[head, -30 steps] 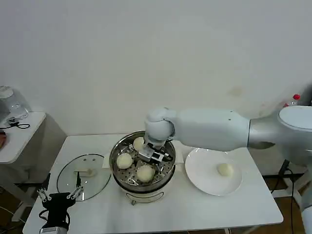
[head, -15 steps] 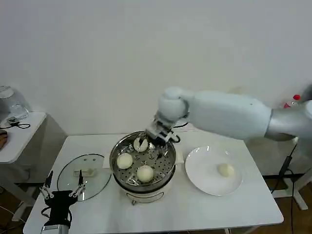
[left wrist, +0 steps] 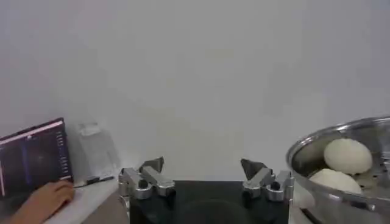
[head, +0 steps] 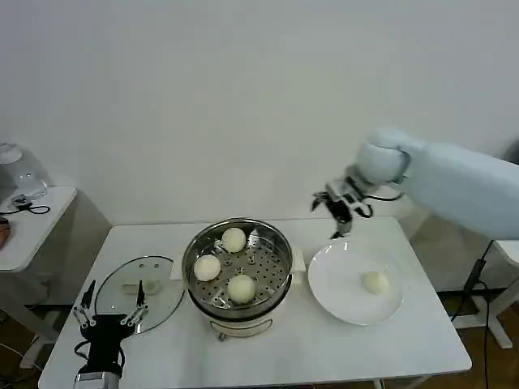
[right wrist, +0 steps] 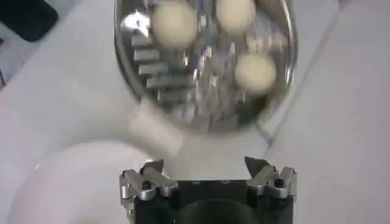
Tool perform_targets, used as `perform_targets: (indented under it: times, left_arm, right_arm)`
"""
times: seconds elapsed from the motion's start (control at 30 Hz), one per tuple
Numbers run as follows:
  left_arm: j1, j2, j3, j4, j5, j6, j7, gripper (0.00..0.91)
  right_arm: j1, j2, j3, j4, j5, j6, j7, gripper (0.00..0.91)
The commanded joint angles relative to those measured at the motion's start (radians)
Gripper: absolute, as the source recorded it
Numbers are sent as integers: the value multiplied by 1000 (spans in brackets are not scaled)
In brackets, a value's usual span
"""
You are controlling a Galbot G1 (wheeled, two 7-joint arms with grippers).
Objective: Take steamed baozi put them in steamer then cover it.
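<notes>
Three cream-white baozi [head: 233, 239] [head: 207, 267] [head: 242, 288] lie on the perforated tray of the shiny steamer [head: 274, 251] at the table's middle. A single baozi [head: 374, 282] rests on the white plate [head: 345, 296] to the right. My right gripper [head: 335, 212] hangs open and empty in the air above the plate's far left rim; its wrist view looks down on the steamer [right wrist: 170, 91] and its baozi [right wrist: 255, 72]. The glass cover [head: 154, 304] lies flat on the table left of the steamer. My left gripper [head: 112, 312] stands open and empty at the cover's near edge.
A small side table [head: 32, 223] with a clear jug stands at the far left. A person's hand [left wrist: 42, 198] rests by a dark screen in the left wrist view. Bare table lies in front of the steamer and plate.
My right gripper left a baozi in the steamer, rose out of it and swung right to above the plate. The left gripper crept slightly right by the cover.
</notes>
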Motion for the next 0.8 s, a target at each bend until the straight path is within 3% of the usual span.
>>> perform_targets:
  times: [0.03,0.3,0.57,0.8]
  left_arm:
    - [2,-1,9,3,8,-1,1,907]
    - [1,-6,12,10,20,1,2,907]
    - [2,-10,5,14,22,3,2,907]
    - [8,-12,-3,18,20,2,2,907]
  right_arm:
    - [-214,-219,133,3,-167,-50,29,907]
    - [-417,-212,278,-53,-215,-50,30,907]
    - [-549,-108,345,-163,-253,-47,17,907]
    - [-574,-53,341,-208,-261,-41,0,907]
